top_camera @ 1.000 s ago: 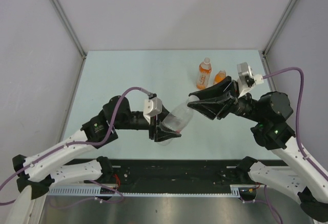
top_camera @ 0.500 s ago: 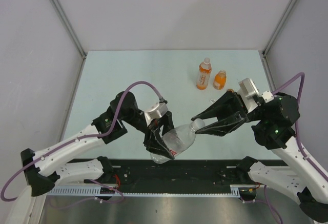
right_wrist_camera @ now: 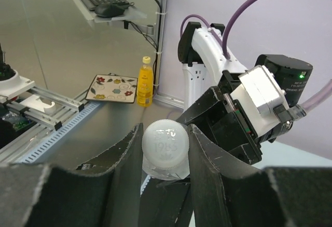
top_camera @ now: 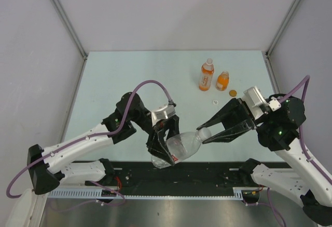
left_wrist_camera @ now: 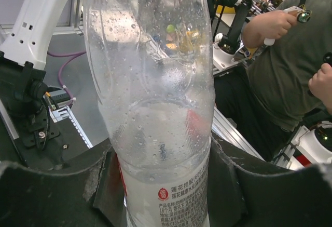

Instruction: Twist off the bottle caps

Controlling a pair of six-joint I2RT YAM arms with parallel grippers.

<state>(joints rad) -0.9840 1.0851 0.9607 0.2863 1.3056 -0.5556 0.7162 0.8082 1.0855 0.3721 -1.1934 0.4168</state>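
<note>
The right gripper [right_wrist_camera: 166,151] has its two black fingers [right_wrist_camera: 127,154] pinched on the white ribbed screw cap [right_wrist_camera: 166,145] of the clear plastic bottle with a white-and-red label [left_wrist_camera: 155,107]. The left gripper [left_wrist_camera: 166,190] clamps that bottle's body at the label, so the bottle hangs between the arms, tilted steeply with its cap end up, above the near edge of the pale green table [top_camera: 129,76]. Over the last second both arms have carried it there from mid-table, swinging its neck toward the right arm, with neither grip visibly loosened. That reads as the set-up finished and the twist about to start, with the cap on its neck. Well apart, at the far right, stand the taller orange-drink bottle [top_camera: 206,75] and the short squat orange bottle [top_camera: 222,81]. A small orange disc [top_camera: 233,93] and a smaller white one [top_camera: 215,102] lie beside them — probably caps already off.
</note>
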